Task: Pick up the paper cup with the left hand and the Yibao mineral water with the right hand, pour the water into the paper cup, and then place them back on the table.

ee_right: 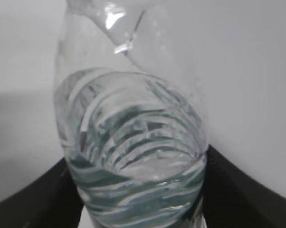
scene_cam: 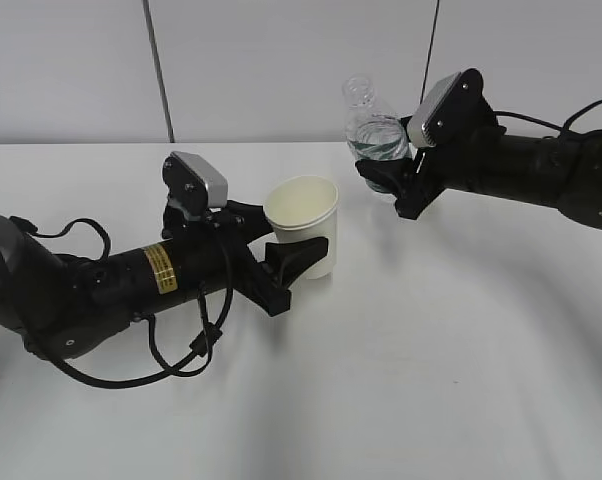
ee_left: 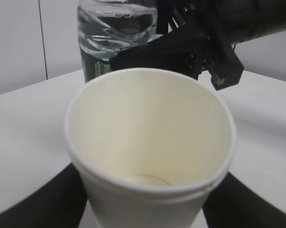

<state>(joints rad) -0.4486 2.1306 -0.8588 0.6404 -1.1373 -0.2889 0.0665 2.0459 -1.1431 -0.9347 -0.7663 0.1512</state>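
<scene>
Left claw (scene_cam: 296,262) pinches the paper cup (scene_cam: 303,225), empty; right claw (scene_cam: 389,178) pinches the Yibao mineral water (scene_cam: 374,132), raised, slightly tilted. I judge pouring and set-down remain.

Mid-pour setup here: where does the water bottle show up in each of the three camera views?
Exterior view: the water bottle is upper centre-right, tilted left, held off the table by the right gripper.
Left wrist view: top centre, behind the paper cup.
Right wrist view: fills the middle of the frame, seen close up between the fingers.
Shared landmark: the bottle's clear body, visible in all three views.
</scene>
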